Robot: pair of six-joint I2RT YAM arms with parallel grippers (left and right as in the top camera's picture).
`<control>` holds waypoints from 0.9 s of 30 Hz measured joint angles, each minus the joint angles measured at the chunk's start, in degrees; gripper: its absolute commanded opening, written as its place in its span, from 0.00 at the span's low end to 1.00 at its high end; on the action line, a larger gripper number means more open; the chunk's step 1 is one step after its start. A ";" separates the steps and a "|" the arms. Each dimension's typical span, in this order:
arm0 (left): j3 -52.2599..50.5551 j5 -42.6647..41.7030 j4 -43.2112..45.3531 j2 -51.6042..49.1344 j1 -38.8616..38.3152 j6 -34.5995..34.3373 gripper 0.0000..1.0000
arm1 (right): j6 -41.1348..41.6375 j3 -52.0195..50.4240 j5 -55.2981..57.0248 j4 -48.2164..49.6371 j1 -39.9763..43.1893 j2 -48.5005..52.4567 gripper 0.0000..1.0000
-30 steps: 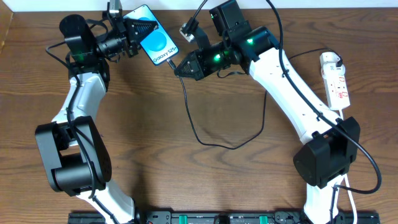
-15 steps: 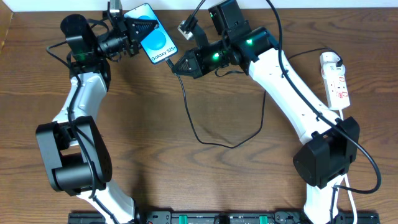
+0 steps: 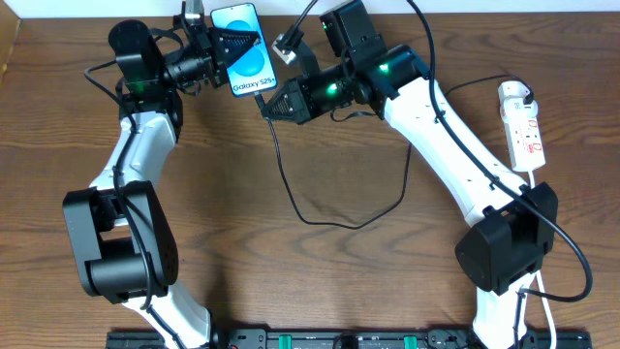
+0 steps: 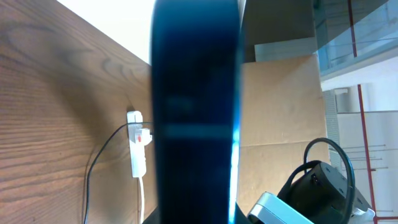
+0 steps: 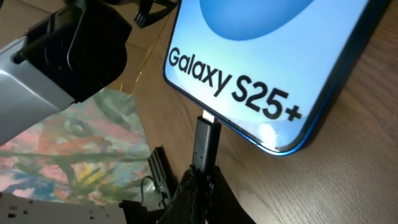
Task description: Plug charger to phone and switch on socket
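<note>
The phone (image 3: 247,62) is lifted at the back of the table, its lit blue screen reading "Galaxy S25+" (image 5: 261,56). My left gripper (image 3: 218,47) is shut on its middle; in the left wrist view the phone (image 4: 196,112) is a dark edge-on blur that hides the fingers. My right gripper (image 3: 270,105) is shut on the charger's black plug tip (image 5: 205,142). The tip's metal end meets the phone's bottom edge; how deep it sits I cannot tell. The charger's thin cable (image 3: 291,194) loops over the table towards the white socket (image 3: 524,128) at the right edge.
A white adapter (image 3: 513,94) sits in the far end of the socket strip, which also shows in the left wrist view as a socket (image 4: 137,149). The arm bases stand at the front left (image 3: 116,247) and front right (image 3: 504,254). Cardboard (image 4: 280,106) lies beyond the table.
My left gripper swung the phone to the right and turned it more upright. My right gripper moved left with the plug tip, bringing it up to the phone's bottom edge.
</note>
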State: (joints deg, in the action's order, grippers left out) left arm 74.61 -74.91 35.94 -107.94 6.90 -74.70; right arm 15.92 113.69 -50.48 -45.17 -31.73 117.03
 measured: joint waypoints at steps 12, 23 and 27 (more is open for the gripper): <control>-0.04 6.54 0.00 0.00 -0.52 4.11 0.07 | 14.08 -0.20 5.09 3.93 0.00 0.00 0.01; -0.13 8.59 0.07 0.00 -0.37 4.26 0.07 | 17.14 -0.52 6.64 5.81 -0.02 0.00 0.01; -0.20 8.02 0.04 0.00 -0.37 4.33 0.07 | 16.65 -0.52 6.78 5.03 -0.02 0.00 0.16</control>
State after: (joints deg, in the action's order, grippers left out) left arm 74.41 -66.89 35.99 -107.94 6.52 -70.37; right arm 32.58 113.16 -43.70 -40.14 -31.75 117.03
